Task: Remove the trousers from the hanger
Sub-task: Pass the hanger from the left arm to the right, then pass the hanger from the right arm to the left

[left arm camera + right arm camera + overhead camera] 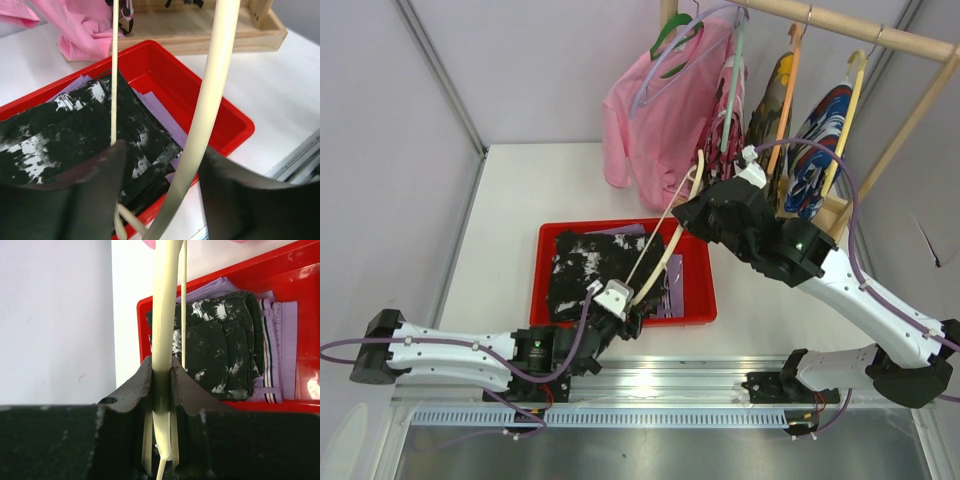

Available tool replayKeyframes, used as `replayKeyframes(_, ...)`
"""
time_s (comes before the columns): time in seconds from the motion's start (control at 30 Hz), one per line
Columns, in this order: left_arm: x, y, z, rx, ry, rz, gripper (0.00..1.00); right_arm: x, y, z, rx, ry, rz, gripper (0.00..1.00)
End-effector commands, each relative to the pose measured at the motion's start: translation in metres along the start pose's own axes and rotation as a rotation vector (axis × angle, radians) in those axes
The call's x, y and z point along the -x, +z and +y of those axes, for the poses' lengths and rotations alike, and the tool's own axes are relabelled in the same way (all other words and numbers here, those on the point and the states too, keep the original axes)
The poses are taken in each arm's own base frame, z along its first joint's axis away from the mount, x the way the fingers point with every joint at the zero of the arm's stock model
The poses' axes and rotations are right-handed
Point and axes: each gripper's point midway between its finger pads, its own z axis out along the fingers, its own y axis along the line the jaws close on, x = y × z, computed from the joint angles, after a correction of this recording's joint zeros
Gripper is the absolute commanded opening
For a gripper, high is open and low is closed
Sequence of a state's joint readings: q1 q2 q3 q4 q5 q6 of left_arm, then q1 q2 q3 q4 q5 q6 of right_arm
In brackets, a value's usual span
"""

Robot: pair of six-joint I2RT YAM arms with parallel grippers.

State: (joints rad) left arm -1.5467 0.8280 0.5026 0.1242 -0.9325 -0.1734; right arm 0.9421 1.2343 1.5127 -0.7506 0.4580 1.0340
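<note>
So | step: trousers look off your hanger (212, 85) | black speckled pair (75, 130), lavender pair (160, 112) lying in red tray (220, 115) | right jaws pinching hanger, left jaws spread round its low end | next: left jaws close on it, right jaws let go

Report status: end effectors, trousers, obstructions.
Right end effector shut on hanger. Left end effector open, astride hanger. Black trousers and lavender trousers off it, in red tray. No obstruction seen.

Black trousers (220, 350) (white-speckled), lavender trousers (285, 340), red tray (625, 224)
</note>
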Motion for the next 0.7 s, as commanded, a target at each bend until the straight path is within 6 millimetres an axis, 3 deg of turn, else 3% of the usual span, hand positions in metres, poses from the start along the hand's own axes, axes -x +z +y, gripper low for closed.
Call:
replayKeyframes(0.0,0.021,0.004,0.001,0.024,-0.051,-0.066,0.57,0.008,-0.005,0.012,0.043,0.091,-0.024,0.00)
replayKeyframes(0.07,0.019,0.007,-0.001,0.023,-0.026,-0.055,0.49,0.007,-0.004,0.011,0.043,0.094,-0.023,0.00)
replayKeyframes(0.1,0.019,0.008,-0.002,0.019,-0.025,-0.053,0.39,0.006,-0.004,0.011,0.047,0.088,-0.019,0.00)
replayKeyframes(0.23,0.023,0.011,-0.007,-0.012,-0.085,-0.041,0.23,0.006,-0.005,0.018,0.086,0.078,-0.013,0.03)
replayKeyframes(0.27,0.024,0.012,-0.007,-0.019,-0.103,-0.042,0.20,0.007,-0.006,0.021,0.099,0.075,-0.012,0.08)
replayKeyframes(0.3,0.027,0.010,-0.008,-0.040,-0.131,-0.052,0.16,0.006,-0.006,0.022,0.106,0.062,-0.008,0.24)
replayKeyframes(0.37,0.031,0.010,-0.007,-0.055,-0.179,-0.067,0.13,0.006,-0.009,0.027,0.128,0.056,-0.001,0.33)
replayKeyframes(0.5,0.046,0.005,-0.001,-0.081,-0.273,-0.096,0.08,0.005,-0.012,0.033,0.163,0.016,0.016,0.66)
replayKeyframes(0.6,0.060,0.002,0.005,-0.104,-0.350,-0.102,0.06,0.008,-0.018,0.031,0.173,-0.013,0.010,0.78)
replayKeyframes(0.67,0.071,-0.002,0.008,-0.128,-0.393,-0.113,0.05,0.011,-0.021,0.025,0.169,-0.047,-0.012,0.79)
